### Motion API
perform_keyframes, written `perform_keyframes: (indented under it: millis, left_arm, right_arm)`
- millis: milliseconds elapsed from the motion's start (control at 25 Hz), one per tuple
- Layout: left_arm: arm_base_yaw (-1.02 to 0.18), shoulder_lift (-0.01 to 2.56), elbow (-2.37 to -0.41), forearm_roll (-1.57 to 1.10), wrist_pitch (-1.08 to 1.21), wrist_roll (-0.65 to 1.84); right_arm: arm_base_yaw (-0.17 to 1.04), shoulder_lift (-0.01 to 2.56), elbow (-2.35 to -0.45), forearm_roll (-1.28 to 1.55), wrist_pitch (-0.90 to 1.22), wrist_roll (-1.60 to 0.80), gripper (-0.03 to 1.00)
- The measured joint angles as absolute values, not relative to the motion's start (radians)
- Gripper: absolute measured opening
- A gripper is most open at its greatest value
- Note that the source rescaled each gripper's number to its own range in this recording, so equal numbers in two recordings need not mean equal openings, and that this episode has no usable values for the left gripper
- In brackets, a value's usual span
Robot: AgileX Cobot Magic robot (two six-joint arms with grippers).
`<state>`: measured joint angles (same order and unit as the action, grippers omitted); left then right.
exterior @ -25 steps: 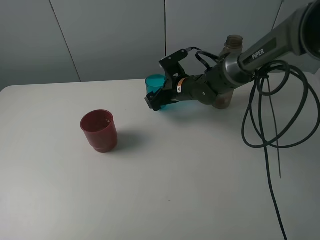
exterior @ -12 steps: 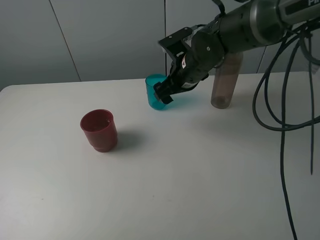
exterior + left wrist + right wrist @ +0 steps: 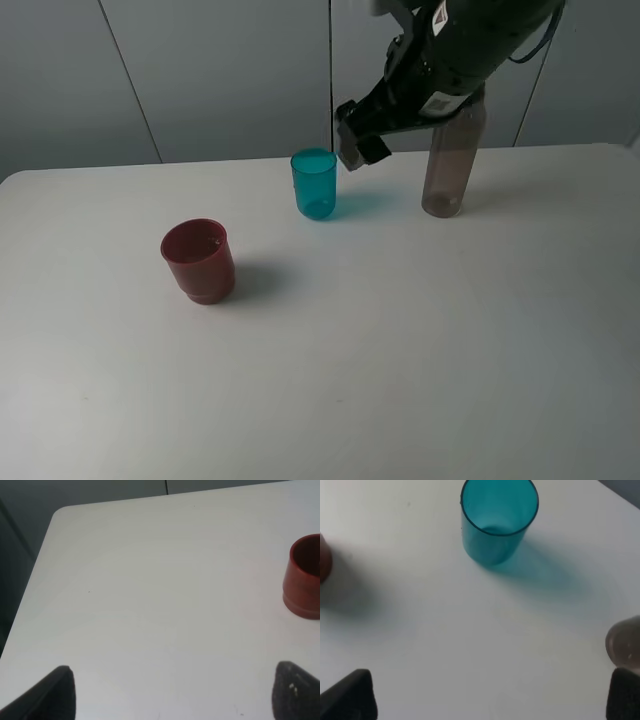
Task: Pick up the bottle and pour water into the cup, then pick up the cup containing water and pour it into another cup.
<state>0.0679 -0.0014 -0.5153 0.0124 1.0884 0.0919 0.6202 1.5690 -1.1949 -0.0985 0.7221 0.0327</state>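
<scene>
The teal cup (image 3: pixel 314 184) stands upright at the back middle of the table, seen from above in the right wrist view (image 3: pixel 499 522). My right gripper (image 3: pixel 358 140) hangs in the air just right of and above it, open, with nothing between its fingertips (image 3: pixel 350 696). The smoky bottle (image 3: pixel 450 165) stands upright further right, partly behind the right arm, and shows at the frame edge in the right wrist view (image 3: pixel 625 640). The dark red cup (image 3: pixel 200 260) stands at the left, apart from everything else, and also shows in the left wrist view (image 3: pixel 305 577). My left gripper (image 3: pixel 175 700) is open over bare table.
The white table (image 3: pixel 400 350) has a rounded far-left corner (image 3: pixel 57 512) with a dark drop beyond it. A grey panelled wall (image 3: pixel 200 80) stands behind the table. The right arm comes in from the top right.
My right gripper has risen up and to the right, away from the teal cup, which stays standing on the table. The red cup and bottle have not moved.
</scene>
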Motion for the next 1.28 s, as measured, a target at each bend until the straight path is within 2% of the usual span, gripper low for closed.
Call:
perform_keyframes:
  millis: [360, 840, 1280]
  left_arm:
    - [0.068, -0.001, -0.515, 0.012, 1.088, 0.092]
    - [0.068, -0.001, -0.515, 0.012, 1.088, 0.092]
    - [0.068, -0.001, -0.515, 0.012, 1.088, 0.092]
  right_arm:
    - [0.516, 1.138, -0.892, -0.06, 0.75, 0.029, 1.0]
    - [0.379, 0.41, -0.713, -0.06, 1.102, 0.029, 1.0]
    - [0.215, 0.1, -0.567, 0.0, 1.15, 0.029, 1.0]
